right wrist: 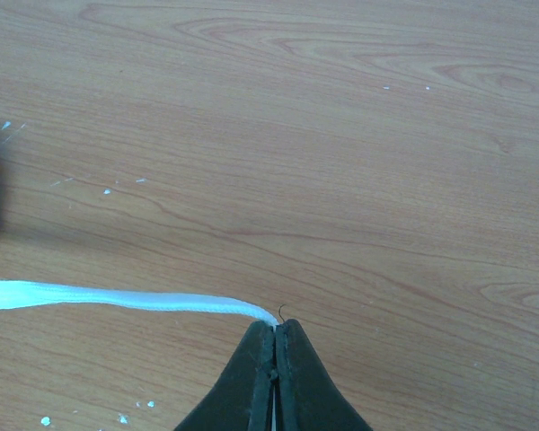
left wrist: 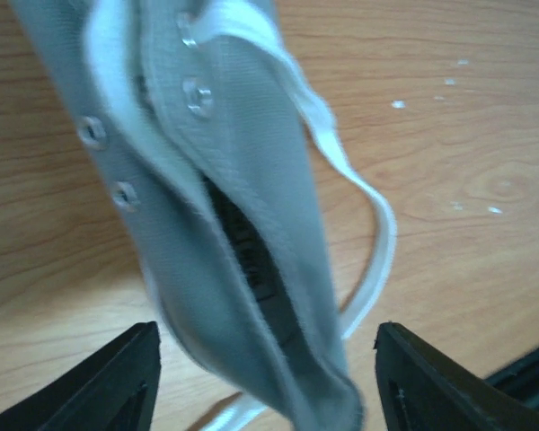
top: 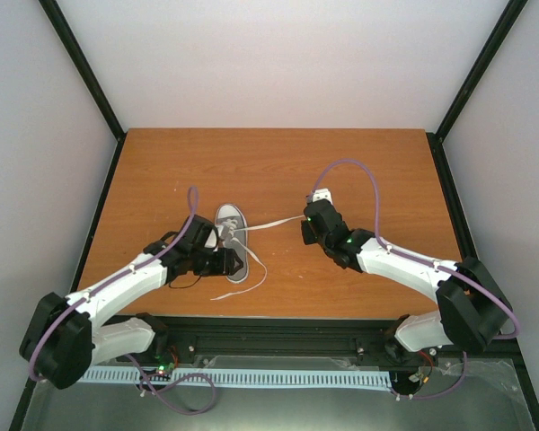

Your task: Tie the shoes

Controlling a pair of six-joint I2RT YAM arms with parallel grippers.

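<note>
— Where's the sneaker [top: 231, 235]?

— On the wooden table [top: 341, 171], left of centre in the overhead view and toward the bottom edge. Its white toe points at the top of the frame.

— And the left claw [top: 217, 256]?

— It's right at the heel end, spread wide. In its own camera the two black fingers [left wrist: 117, 386] sit in the bottom corners of the frame. The grey heel opening hangs between them, with a gap showing on either side, so it's gripping nothing.

— What about the right claw [right wrist: 274, 328]?

— Pinched tight on the end of one lace [right wrist: 117, 298]. That lace runs out to the left edge of its wrist view. From above it stretches off the sneaker's right side, fairly straight, over to the claw right of centre.

— The other lace [top: 247, 283]?

— It lies loose on the wood, curling below and right of the heel.
</note>
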